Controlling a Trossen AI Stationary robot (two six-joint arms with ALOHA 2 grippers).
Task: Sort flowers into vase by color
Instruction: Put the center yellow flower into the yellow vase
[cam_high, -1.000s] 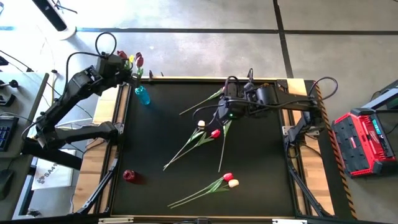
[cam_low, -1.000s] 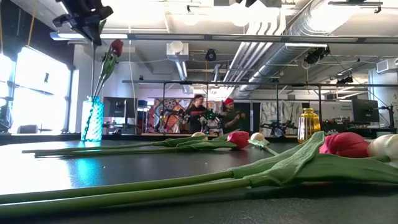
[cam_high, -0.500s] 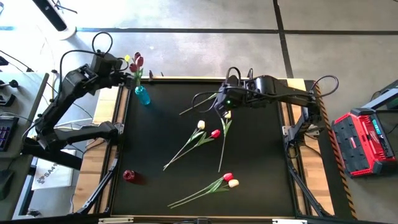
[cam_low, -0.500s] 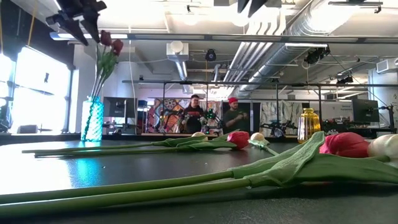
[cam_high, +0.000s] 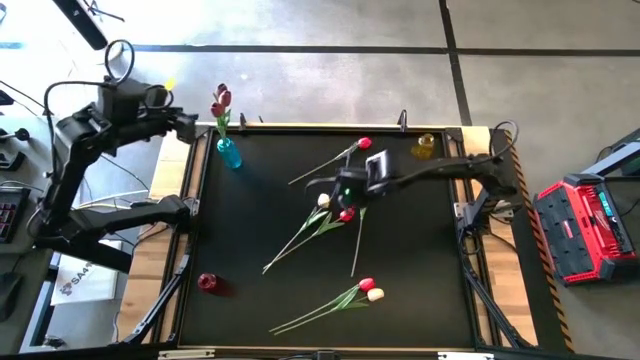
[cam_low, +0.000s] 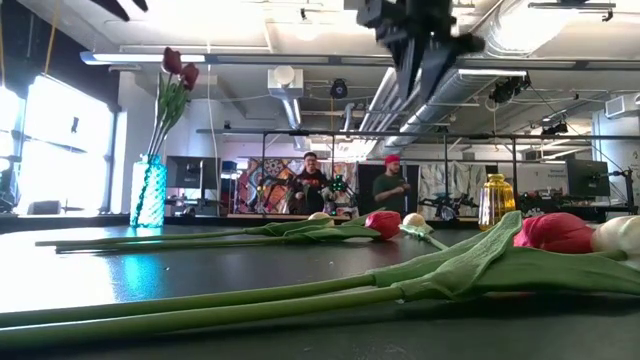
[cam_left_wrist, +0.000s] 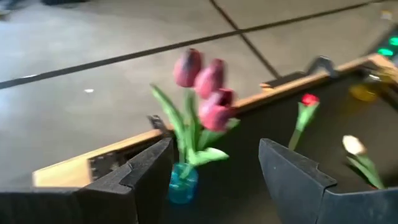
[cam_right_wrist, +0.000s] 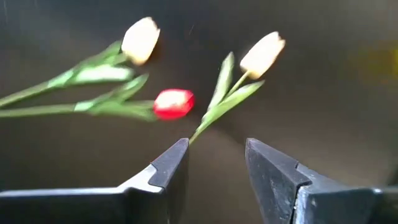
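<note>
Three dark pink flowers (cam_high: 220, 100) stand with their stems in the blue vase (cam_high: 228, 153) at the table's far left corner. My left gripper (cam_high: 190, 125) is open, up and to the left of them; its wrist view shows the bunch (cam_left_wrist: 205, 87) beyond the open fingers. My right gripper (cam_high: 330, 190) hangs open, pointing down over the table's middle, above a cream flower (cam_right_wrist: 263, 54), a red flower (cam_right_wrist: 173, 103) and another cream flower (cam_right_wrist: 140, 38) lying flat. Its fingers hold nothing.
A red flower (cam_high: 363, 144) lies near the far edge. A red and a cream flower (cam_high: 370, 290) lie side by side toward the near edge. A yellow vase (cam_high: 427, 146) stands at the far right and a red vase (cam_high: 207, 283) at the near left.
My left gripper has opened, let go of a dark pink flower that now stands in the blue vase, and drawn back up and to the left. My right gripper has tipped downward and come down toward the flowers in the table's middle, staying open.
</note>
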